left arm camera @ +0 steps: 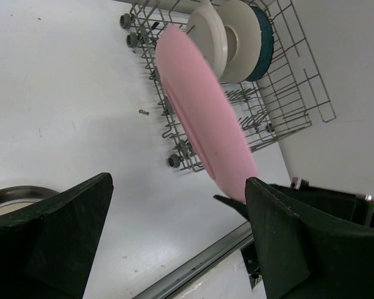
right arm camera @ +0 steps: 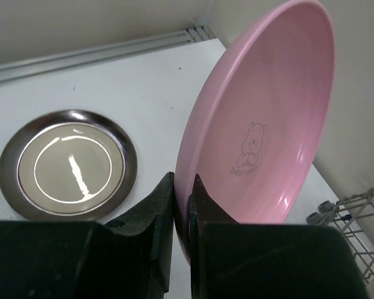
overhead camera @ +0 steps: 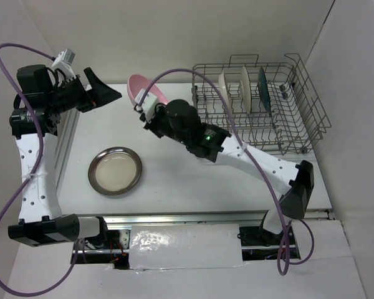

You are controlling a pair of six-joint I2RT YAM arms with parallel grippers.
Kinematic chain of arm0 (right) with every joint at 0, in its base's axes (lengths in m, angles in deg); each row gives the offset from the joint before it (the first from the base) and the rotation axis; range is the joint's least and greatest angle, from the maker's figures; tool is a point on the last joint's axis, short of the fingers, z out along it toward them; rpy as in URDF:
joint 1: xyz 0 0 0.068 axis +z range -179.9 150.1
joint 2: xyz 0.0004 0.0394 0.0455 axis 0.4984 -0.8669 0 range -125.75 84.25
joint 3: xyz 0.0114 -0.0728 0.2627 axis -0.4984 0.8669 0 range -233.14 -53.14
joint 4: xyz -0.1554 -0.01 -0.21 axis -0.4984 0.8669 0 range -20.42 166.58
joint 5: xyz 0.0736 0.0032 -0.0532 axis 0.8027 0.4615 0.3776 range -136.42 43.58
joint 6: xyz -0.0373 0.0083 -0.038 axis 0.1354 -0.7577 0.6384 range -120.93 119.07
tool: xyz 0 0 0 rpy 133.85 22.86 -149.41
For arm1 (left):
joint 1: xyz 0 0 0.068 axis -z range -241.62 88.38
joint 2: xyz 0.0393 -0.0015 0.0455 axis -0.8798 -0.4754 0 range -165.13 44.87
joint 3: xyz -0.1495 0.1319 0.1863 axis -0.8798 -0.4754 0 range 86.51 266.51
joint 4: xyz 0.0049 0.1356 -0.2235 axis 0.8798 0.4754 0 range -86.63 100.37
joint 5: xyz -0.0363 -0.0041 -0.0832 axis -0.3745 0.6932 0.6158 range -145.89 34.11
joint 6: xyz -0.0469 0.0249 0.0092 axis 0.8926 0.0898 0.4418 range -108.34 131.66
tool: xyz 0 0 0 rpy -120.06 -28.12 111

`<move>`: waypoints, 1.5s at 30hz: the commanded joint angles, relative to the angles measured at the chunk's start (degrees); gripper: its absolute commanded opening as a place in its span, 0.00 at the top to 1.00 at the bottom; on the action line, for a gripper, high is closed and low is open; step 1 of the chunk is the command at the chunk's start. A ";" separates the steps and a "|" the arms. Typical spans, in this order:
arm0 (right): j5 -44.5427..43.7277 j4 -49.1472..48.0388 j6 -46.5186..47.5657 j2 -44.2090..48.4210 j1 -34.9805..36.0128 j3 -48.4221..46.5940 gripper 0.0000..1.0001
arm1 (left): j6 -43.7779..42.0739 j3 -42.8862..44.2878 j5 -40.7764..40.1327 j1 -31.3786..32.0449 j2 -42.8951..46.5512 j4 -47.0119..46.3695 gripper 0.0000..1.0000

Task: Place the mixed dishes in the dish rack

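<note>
- Right tool (right arm camera: 181, 187): the fingers are clamped on the lower rim of the pink plate (right arm camera: 262, 124), one finger against each face.
- Pink plate: held on edge and tilted above the desk (overhead camera: 174, 180). It sits at upper centre of the top view, near the left side of the dish rack (overhead camera: 305, 109) and outside it. A small bear drawing shows on its inner face.
- Left tool (overhead camera: 103, 92): the fingers are spread wide apart with nothing gripped. It hangs at upper left of the top view, apart from the pink plate.
- Dish rack: stands on the desk at upper right of the top view. Three plates stand upright between its tines, left to right: a cream plate (overhead camera: 222, 87), a second pale plate (overhead camera: 244, 87) and a dark teal plate (overhead camera: 262, 87).
- Brown-rimmed cream plate (overhead camera: 115, 170): lies flat on the desk, left of centre in the top view, well apart from the dish rack.
</note>
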 commanded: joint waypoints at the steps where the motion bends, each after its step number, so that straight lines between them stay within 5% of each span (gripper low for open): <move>1: 8.09 0.64 -4.66 1.17 -3.68 -4.37 1.00 | 1.93 1.64 3.12 -0.92 2.23 -3.37 0.01; 5: 14.15 1.51 -6.78 0.20 -6.86 -6.04 1.00 | 2.46 1.81 4.52 -1.88 2.85 -3.82 0.01; 18: 14.77 0.28 -11.52 4.41 -15.11 -1.73 1.00 | 4.66 -7.40 0.05 -4.43 9.00 -8.04 0.01; 31: 20.83 11.27 -30.15 -4.35 -35.23 -20.33 1.00 | 1.41 -26.31 1.80 -4.52 11.64 -7.07 0.01; 45: 29.80 13.47 -36.31 -17.64 -42.45 -32.93 1.00 | 0.35 -31.76 1.89 -4.52 11.72 -7.95 0.01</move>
